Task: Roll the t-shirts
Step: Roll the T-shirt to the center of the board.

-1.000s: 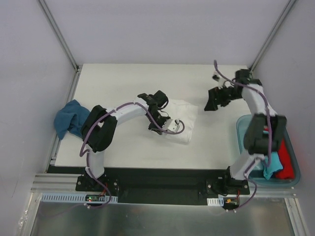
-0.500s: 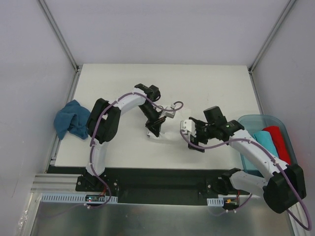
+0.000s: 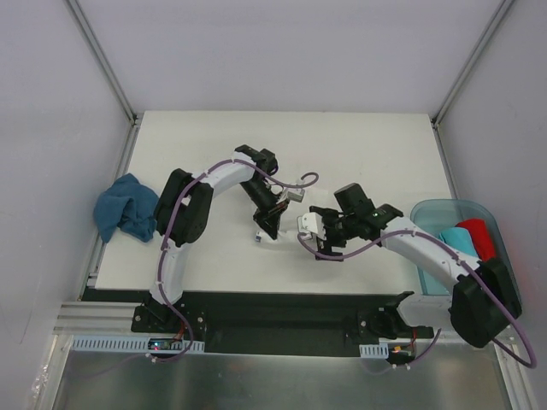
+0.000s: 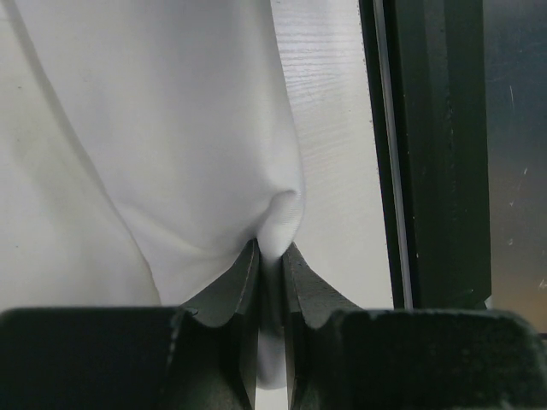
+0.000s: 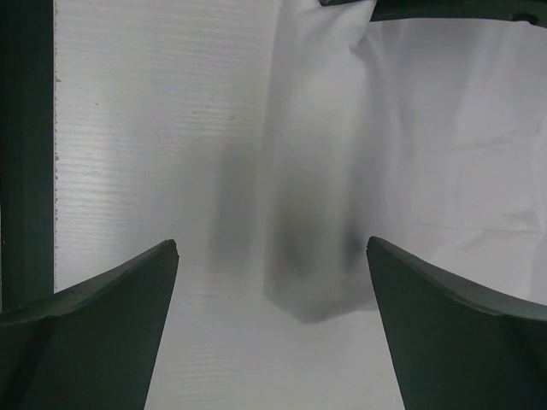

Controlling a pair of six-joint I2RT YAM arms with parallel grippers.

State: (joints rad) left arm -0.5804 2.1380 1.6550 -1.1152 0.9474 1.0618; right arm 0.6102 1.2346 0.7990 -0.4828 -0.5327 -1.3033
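My left gripper [image 4: 272, 256] is shut on a fold of the white t-shirt [image 4: 171, 128], and the cloth spreads away from the jaws over the table. In the top view this gripper [image 3: 267, 227] sits at mid-table, with only a small white patch of the shirt [image 3: 261, 238] showing under it. My right gripper [image 3: 314, 232] faces it from the right and stands open. In the right wrist view a hanging corner of the white shirt [image 5: 316, 282] lies between the wide-apart fingers [image 5: 111, 290], which do not touch it.
A teal-blue t-shirt [image 3: 124, 213] lies bunched at the table's left edge. A clear blue bin [image 3: 427, 209] at the right holds a teal shirt [image 3: 453, 241] and a red shirt [image 3: 479, 235]. The table's black front edge [image 4: 427, 171] runs close to the left gripper.
The right arm swung from the back right to mid-table and now faces the left gripper. The left gripper turned over the shirt, which no longer lies as a flat folded rectangle.
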